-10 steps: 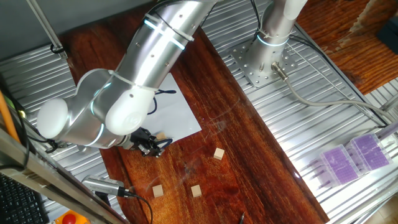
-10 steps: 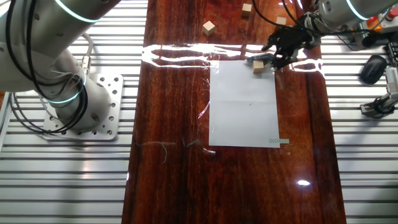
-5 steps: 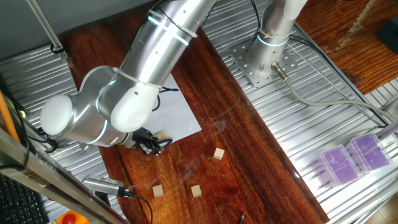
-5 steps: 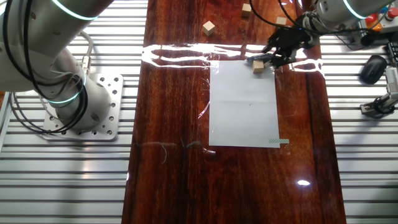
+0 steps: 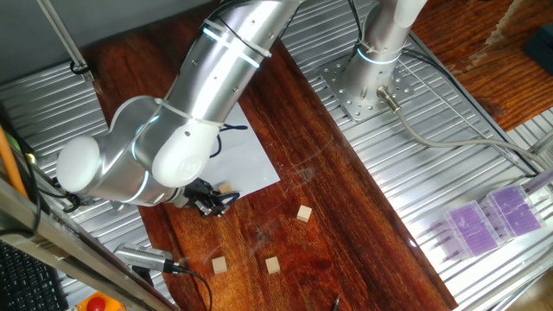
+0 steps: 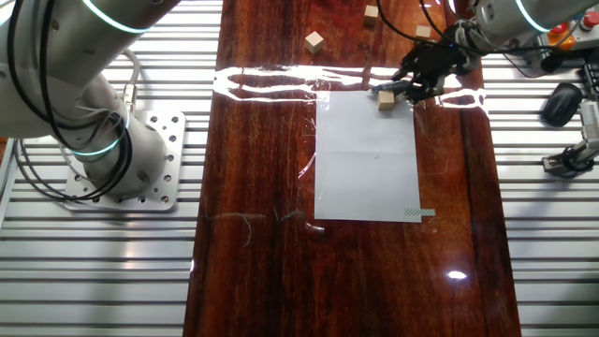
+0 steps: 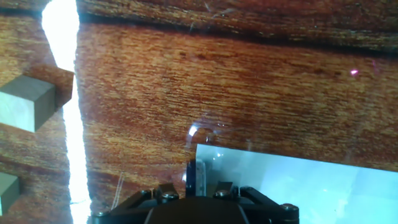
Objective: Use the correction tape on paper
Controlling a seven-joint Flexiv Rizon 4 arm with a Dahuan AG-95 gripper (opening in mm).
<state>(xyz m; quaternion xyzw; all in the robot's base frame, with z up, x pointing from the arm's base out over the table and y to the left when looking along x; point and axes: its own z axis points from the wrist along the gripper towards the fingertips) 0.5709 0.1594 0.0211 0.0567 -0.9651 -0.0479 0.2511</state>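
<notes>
The white paper [image 6: 365, 154] lies on the dark wooden table; it also shows in the one fixed view [image 5: 246, 160] and the hand view [image 7: 292, 186]. My gripper [image 6: 418, 80] is at the paper's far right corner, low over the table, also seen under the arm [image 5: 210, 202]. In the hand view my gripper [image 7: 196, 190] is shut on the correction tape [image 7: 194, 175], a thin dark strip with a pale centre seen edge-on, its tip at the paper's edge. A tan wooden cube [image 6: 386, 99] sits on the paper's corner, right beside the gripper.
More tan cubes [image 6: 314, 40] lie beyond the paper [image 6: 372, 13], and two show at the left of the hand view [image 7: 25, 102] [image 7: 7, 186]. A bright glare stripe [image 6: 271, 80] crosses the table. Ribbed metal decks flank the wood. The arm's base [image 6: 140, 159] stands left.
The gripper with the tape has shifted slightly at the paper's corner, and the cube beside it has moved a little to the left. The arm's elbow has moved slightly.
</notes>
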